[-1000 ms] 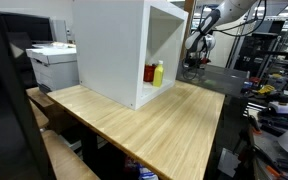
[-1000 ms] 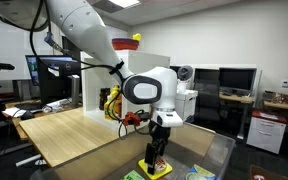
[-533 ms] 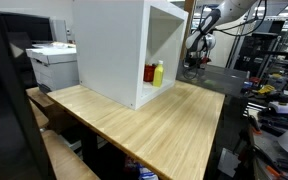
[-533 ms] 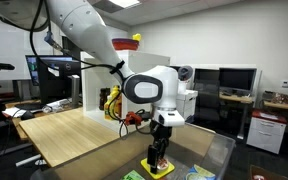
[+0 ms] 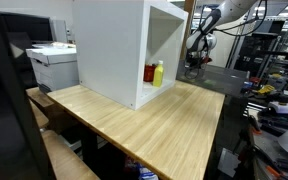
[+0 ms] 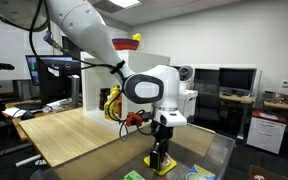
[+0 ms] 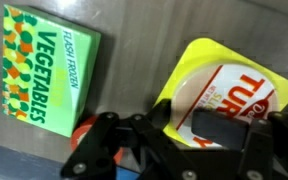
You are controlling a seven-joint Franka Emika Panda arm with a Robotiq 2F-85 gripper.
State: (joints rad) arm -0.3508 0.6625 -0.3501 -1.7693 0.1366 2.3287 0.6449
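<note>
My gripper (image 7: 194, 120) comes in from the bottom of the wrist view, its jaws drawn in on the left part of a flat yellow turkey pack (image 7: 239, 85). One finger presses the pack's yellow rim and the other pad lies over its label. A green vegetables box (image 7: 49, 70) lies flat to the left on the dark surface. A small orange thing (image 7: 82, 137) shows behind the gripper's body. In an exterior view the gripper (image 6: 161, 158) reaches straight down onto the dark table (image 6: 199, 150) and hides part of the pack. The gripper (image 5: 193, 62) is small and far off in an exterior view.
A white open-fronted cabinet (image 5: 119, 45) stands on the wooden table (image 5: 154, 125) with a yellow bottle (image 5: 158, 73) and a red one (image 5: 150, 73) inside. A red bowl (image 6: 134, 41) sits on top of the cabinet. A white storage unit stands behind. Desks with monitors (image 6: 234, 80) fill the background.
The jaws have drawn in from wide open onto the yellow pack. The arm has sunk slightly, so the pack is more hidden in the exterior view.
</note>
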